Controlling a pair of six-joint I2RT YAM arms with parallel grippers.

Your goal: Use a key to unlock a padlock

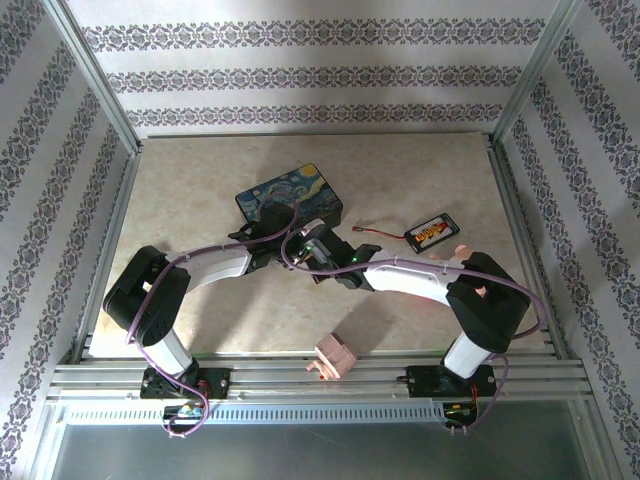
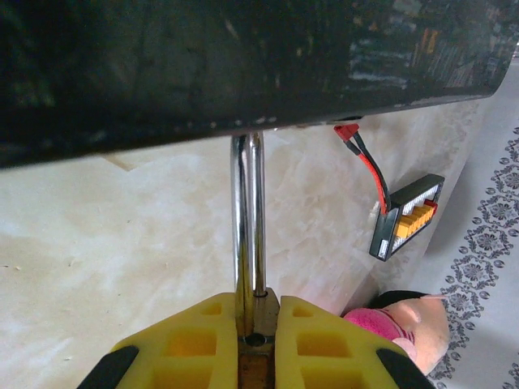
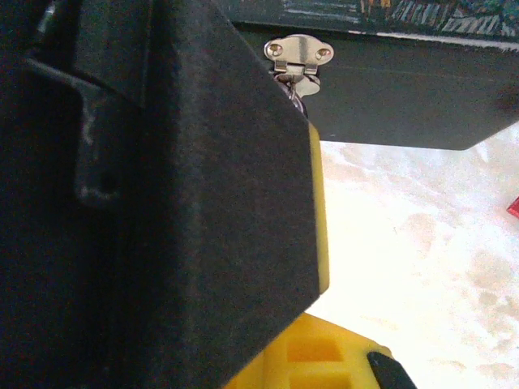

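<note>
The padlock (image 2: 247, 219) hangs from the painted box (image 1: 290, 198). Its silver shackle runs up to the box's dark side and its brass body sits between yellow pads. My left gripper (image 2: 258, 340) is shut on that brass body, right at the box's front (image 1: 262, 236). My right gripper (image 1: 313, 245) is close beside it, shut. In the right wrist view one of its yellow fingers (image 3: 324, 356) shows low down, while a black gripper body (image 3: 162, 203) with a yellow pad edge blocks the left side. The box's metal clasp (image 3: 298, 55) is above. The key is hidden.
A black battery pack (image 1: 433, 233) with a red wire (image 2: 369, 162) lies to the right of the box. A small pink object (image 1: 335, 357) sits near the table's front edge. Metal frame rails and patterned walls border the table.
</note>
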